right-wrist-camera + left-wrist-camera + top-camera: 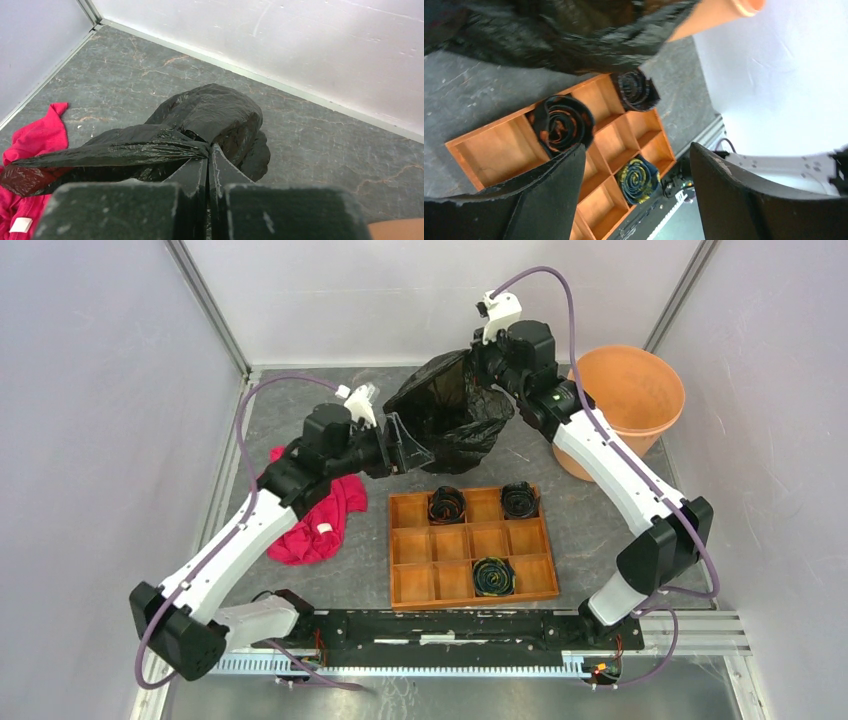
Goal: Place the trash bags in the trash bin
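Right jaws clamped on the trash bag, held up at the far middle of the desk; left jaws apart beside it. I'd lift higher, then swing right over the trash bin.

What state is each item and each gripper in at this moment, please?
trash bag: bunched, held up by the right gripper.
trash bin: upright, empty.
right gripper: shut on trash bag.
left gripper: open, nothing between its fingers.
red cloth: crumpled.
wooden tray: three compartments hold dark rolls.
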Action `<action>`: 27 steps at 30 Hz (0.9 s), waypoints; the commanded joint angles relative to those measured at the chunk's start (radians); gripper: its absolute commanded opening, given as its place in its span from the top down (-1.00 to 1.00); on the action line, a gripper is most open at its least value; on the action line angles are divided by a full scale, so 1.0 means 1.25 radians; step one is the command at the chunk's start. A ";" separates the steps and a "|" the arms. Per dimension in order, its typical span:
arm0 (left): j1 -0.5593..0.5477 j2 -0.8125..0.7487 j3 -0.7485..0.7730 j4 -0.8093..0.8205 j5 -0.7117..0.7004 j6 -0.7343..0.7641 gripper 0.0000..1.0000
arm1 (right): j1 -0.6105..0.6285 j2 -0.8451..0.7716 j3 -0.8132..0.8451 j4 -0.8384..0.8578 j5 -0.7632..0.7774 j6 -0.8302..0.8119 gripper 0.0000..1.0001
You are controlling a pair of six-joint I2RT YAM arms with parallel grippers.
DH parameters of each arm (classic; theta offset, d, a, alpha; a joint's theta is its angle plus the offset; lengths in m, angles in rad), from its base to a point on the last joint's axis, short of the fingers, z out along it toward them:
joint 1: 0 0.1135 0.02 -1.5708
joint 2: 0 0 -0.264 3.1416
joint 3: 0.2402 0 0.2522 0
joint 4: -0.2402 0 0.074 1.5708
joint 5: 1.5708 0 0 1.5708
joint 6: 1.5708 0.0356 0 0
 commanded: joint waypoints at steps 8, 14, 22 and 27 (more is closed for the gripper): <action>-0.009 0.153 -0.015 0.219 -0.148 -0.234 -0.65 | 0.001 -0.087 -0.035 0.038 -0.013 0.036 0.99; -0.010 0.261 0.005 0.283 -0.129 -0.330 -0.49 | 0.002 -0.129 -0.096 0.100 -0.071 0.049 0.99; -0.014 0.299 -0.004 0.308 -0.262 -0.328 -0.14 | 0.001 -0.176 -0.143 0.113 -0.078 0.058 0.99; -0.012 0.338 0.037 0.298 -0.231 -0.289 0.35 | 0.001 -0.208 -0.168 0.119 -0.074 0.051 0.99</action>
